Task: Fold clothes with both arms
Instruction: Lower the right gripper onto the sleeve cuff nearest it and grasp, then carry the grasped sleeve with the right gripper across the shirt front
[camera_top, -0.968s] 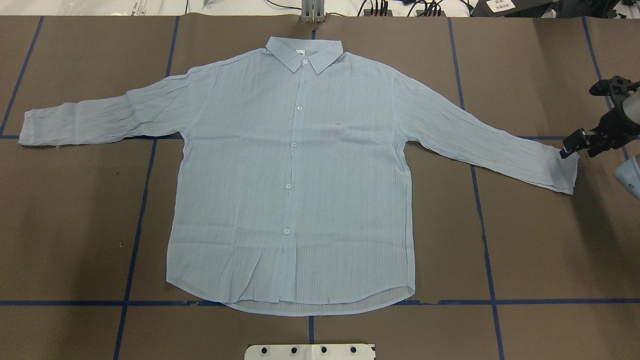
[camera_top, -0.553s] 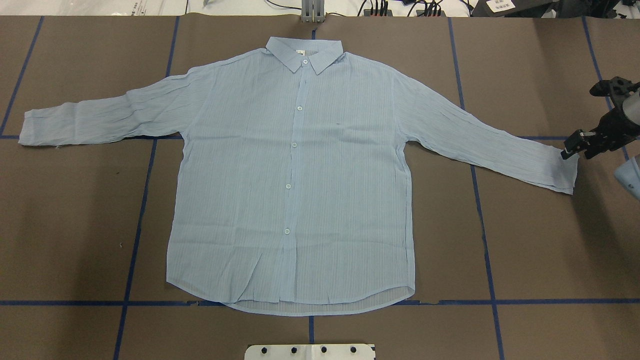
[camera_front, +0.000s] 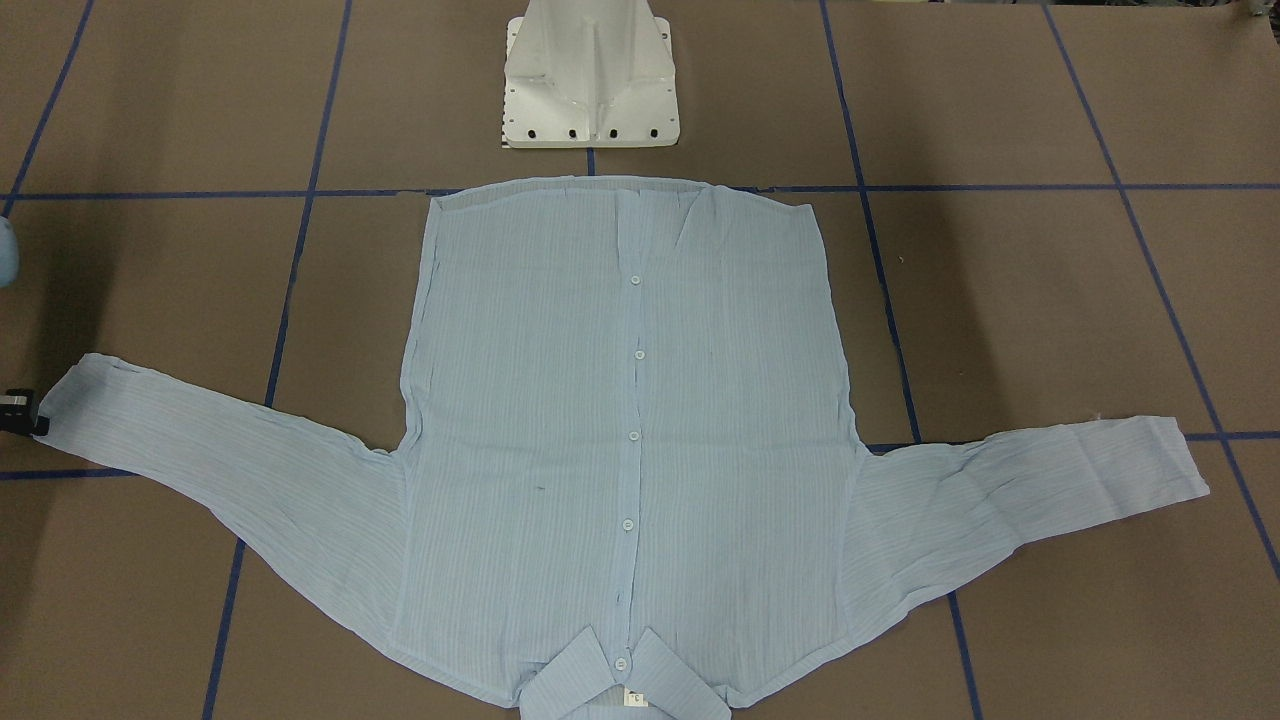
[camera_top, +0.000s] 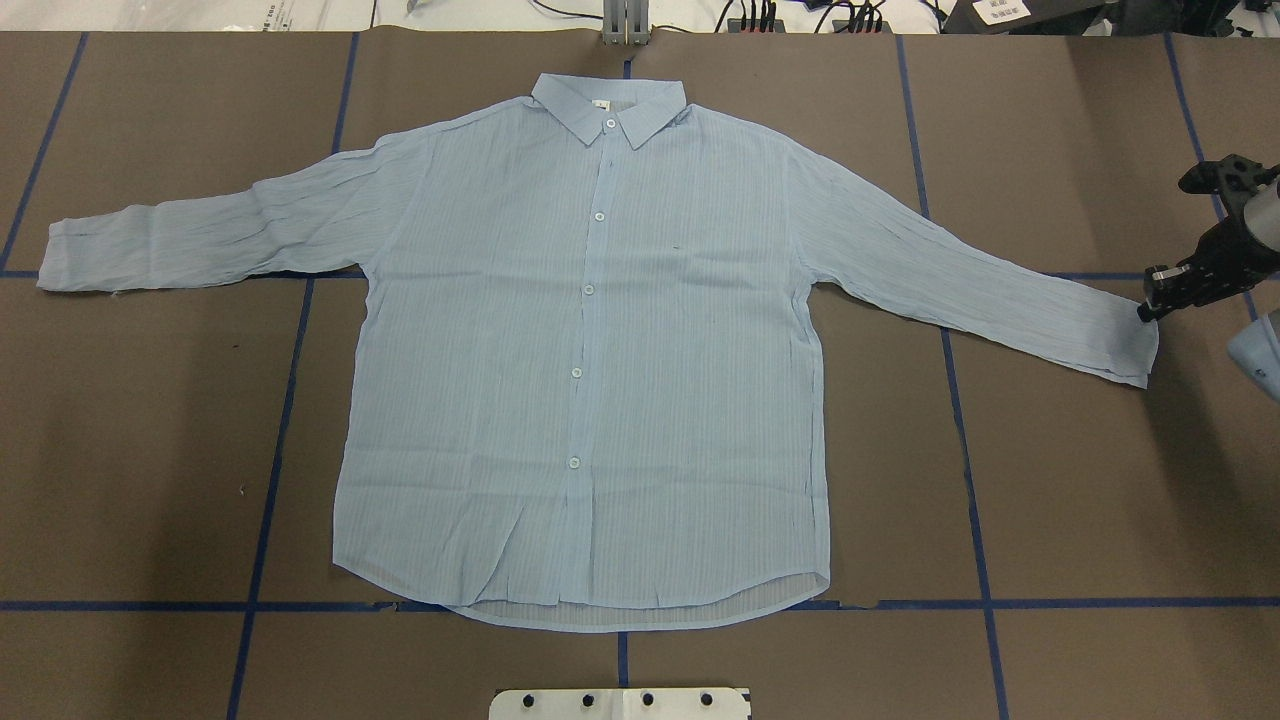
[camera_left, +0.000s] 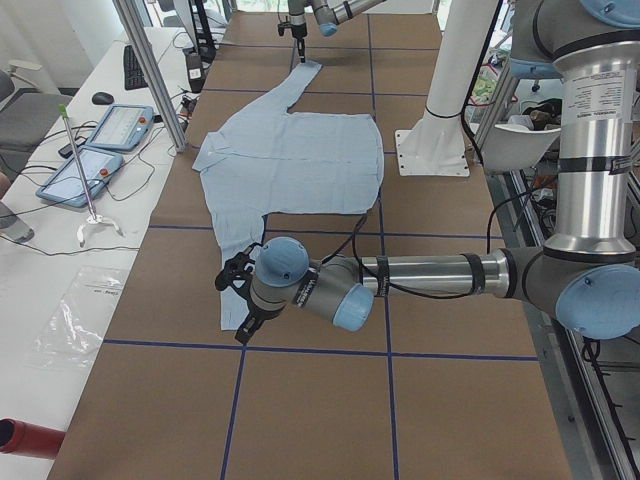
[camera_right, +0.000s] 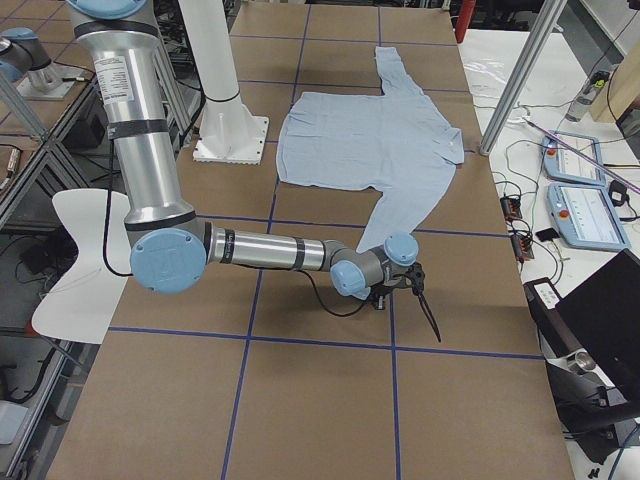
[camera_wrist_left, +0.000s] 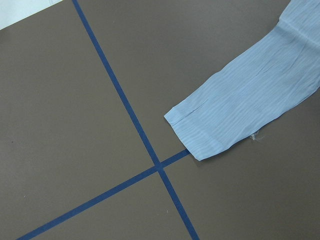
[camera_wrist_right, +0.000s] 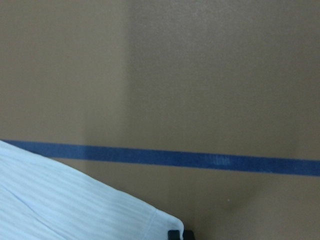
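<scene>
Brown surface (camera_top: 1080, 480), blue tape grid (camera_top: 272, 480), shirt (camera_top: 600, 350) flat, tablets (camera_left: 105, 125) off to the side. Right hand (camera_top: 1148, 310) clenched on a cuff (camera_top: 1125, 340); left hand (camera_left: 240, 330), can't tell.

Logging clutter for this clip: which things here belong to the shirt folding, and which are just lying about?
Job: shirt, right gripper, left arm.
Lying about: control tablets, keyboard, plastic bag.

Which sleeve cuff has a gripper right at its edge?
The cuff on the robot's right: the right gripper sits at its corner, while the left cuff lies untouched.
</scene>
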